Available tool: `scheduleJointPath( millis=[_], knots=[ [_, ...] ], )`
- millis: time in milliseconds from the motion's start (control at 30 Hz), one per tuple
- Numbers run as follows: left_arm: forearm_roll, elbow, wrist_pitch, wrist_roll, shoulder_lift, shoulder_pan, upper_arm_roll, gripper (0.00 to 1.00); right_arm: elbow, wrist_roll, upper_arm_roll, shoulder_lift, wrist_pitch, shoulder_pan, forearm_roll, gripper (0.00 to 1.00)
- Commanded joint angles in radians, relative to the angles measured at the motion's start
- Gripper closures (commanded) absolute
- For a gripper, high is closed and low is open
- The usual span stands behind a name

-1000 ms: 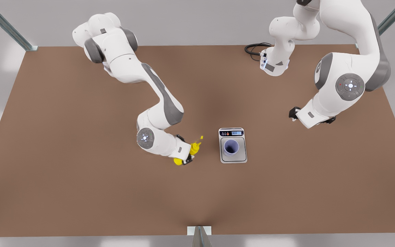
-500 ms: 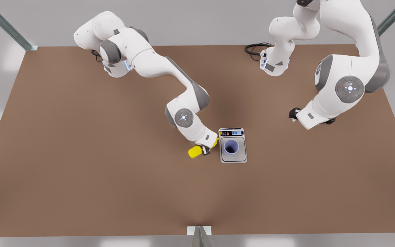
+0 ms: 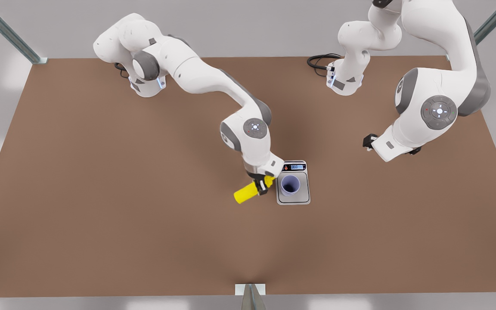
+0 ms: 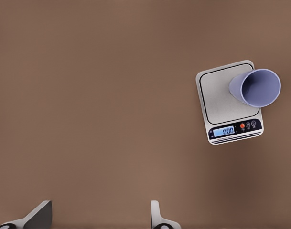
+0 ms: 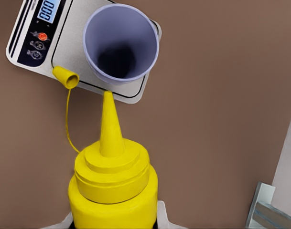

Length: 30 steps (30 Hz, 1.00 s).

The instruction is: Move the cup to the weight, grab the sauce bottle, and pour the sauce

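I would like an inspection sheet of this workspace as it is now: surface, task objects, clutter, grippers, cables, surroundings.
Surface: brown table, flat.
Cup: cup upright on the weight.
Weight: display lit.
Sauce bottle: sauce bottle tilted, nozzle aimed at the cup's rim, cap off, hanging on its tether.
Clutter: nothing seen.
Grippers: right gripper shut on the sauce bottle beside the weight; left gripper open, waiting apart.
Cables: black cable by an arm base.
Surroundings: grey walls, metal frame struts.

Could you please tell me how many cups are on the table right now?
1. The cup stands upright on the weight, beside the tilted sauce bottle held by the right gripper.
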Motion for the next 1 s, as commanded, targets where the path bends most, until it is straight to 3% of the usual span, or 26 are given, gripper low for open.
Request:
scheduleJointPath(
  millis=[0, 467, 733, 967],
  knots=[
    [0.003, 0.0, -0.006, -0.014, -0.001, 0.0, 0.0, 0.0, 0.033, 0.105, -0.001, 0.022, 0.006, -0.001, -0.031, 0.45],
    [0.004, 0.002, -0.003, -0.042, -0.001, 0.019, 0.006, 0.0, 0.074, 0.232, -0.004, 0.069, 0.095, -0.015, -0.031, 0.45],
    [0.003, 0.0, -0.024, -0.037, -0.001, 0.035, 0.003, 0.0, 0.074, -0.018, -0.107, 0.066, 0.081, 0.051, -0.091, 0.45],
    [0.004, 0.0, -0.026, -0.04, -0.001, 0.029, 0.0, 0.0, 0.074, -0.061, -0.13, 0.075, 0.084, 0.088, -0.129, 0.45]
  ],
)
